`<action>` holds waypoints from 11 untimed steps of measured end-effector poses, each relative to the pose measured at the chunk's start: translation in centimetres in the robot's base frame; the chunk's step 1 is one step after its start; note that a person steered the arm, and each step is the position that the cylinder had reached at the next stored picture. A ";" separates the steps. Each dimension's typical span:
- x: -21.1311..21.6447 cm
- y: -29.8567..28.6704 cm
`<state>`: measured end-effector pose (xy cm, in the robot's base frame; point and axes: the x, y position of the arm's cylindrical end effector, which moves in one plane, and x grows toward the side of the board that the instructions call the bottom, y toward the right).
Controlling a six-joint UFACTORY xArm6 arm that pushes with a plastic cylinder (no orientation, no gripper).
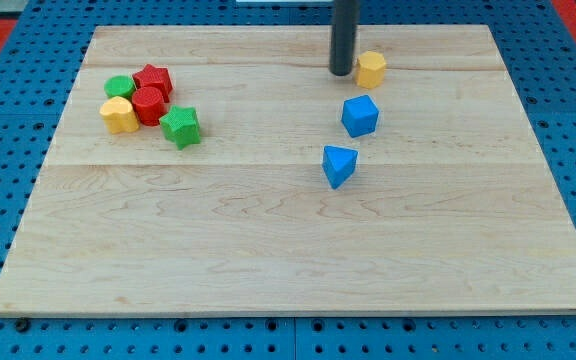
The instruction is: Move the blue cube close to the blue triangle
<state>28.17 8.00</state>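
The blue cube (360, 116) sits just below my tip (341, 73) and slightly to the view's right, apart from it. The blue triangle (338, 165) lies further below my tip, near the cube but not touching. My tip is a bare rod end, with nothing to open or close and nothing held; it stands on the wooden board (268, 250). Just to its right is a yellow block (371, 69).

Well off to my tip's left sits a cluster: red star (154, 79), green block (119, 87), red cylinder (148, 104), yellow heart-like block (119, 115), green star (180, 127). No writing or containers can be made out.
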 end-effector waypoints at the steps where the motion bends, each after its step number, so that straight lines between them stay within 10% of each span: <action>1: -0.1 -3.8; 4: -2.8 -31.9; 8: 0.8 -0.2; 10: 5.6 6.2; 11: 7.1 -0.7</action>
